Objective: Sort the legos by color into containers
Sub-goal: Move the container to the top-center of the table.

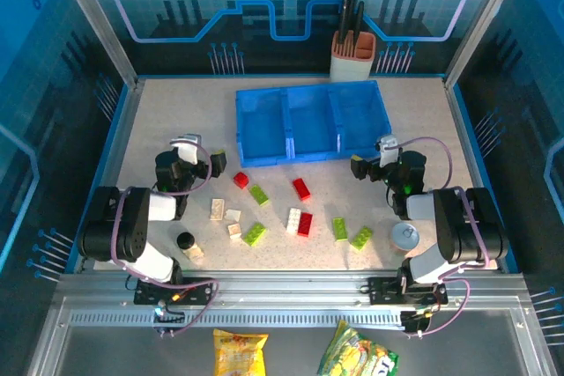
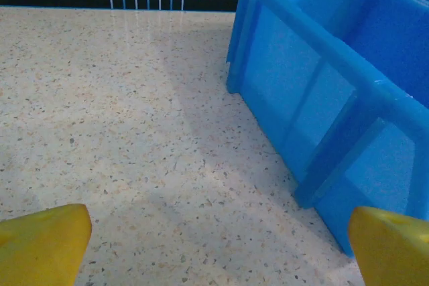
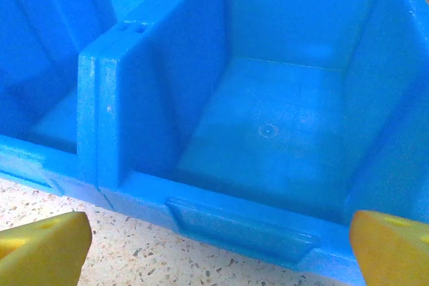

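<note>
Speckled tabletop point(image 1: 159, 112): legos point(image 1: 301, 188) in red, green and cream lay loose just before the blue tray point(image 1: 264, 158), its containers point(image 3: 268, 132) bare. Left gripper point(image 1: 211, 162) and right gripper point(image 1: 359, 167), both spread wide and empty, faced the tray. Advised: descend squarely over one brick, clamping its long sides.

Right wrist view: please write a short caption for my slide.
Open right gripper facing an empty blue tray compartment on the speckled table.
</note>
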Motion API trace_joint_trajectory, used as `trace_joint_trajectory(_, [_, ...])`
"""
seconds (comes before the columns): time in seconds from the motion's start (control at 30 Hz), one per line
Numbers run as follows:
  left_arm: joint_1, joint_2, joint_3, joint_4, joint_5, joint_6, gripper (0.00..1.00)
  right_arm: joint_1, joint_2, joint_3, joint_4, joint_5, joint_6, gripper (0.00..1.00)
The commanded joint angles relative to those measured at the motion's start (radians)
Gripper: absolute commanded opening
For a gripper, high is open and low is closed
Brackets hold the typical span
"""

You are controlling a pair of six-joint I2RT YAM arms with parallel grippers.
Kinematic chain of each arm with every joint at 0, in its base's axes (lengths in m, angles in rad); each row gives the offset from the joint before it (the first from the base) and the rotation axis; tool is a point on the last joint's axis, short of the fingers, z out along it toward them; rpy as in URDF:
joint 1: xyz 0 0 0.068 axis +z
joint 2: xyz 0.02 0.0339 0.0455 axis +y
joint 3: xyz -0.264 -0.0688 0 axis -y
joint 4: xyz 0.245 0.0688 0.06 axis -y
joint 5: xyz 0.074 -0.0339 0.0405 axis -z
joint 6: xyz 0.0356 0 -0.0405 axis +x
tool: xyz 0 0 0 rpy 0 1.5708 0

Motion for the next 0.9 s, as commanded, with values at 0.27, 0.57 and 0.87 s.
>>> trace_joint_trajectory(0.27, [0.007,0.004,-0.014,0.035,0.034,0.015,0.99,-0.009,0.003,0.006,0.034,-0.025,-0.017,1.0])
trace_joint_trajectory(0.57, [0.008,0.004,-0.012,0.033,0.024,0.009,0.99,-0.008,0.003,0.006,0.033,-0.027,-0.017,1.0])
trace_joint_trajectory(0.87, [0.007,0.004,-0.005,0.019,-0.008,-0.002,0.99,-0.009,0.003,0.006,0.034,-0.026,-0.017,1.0])
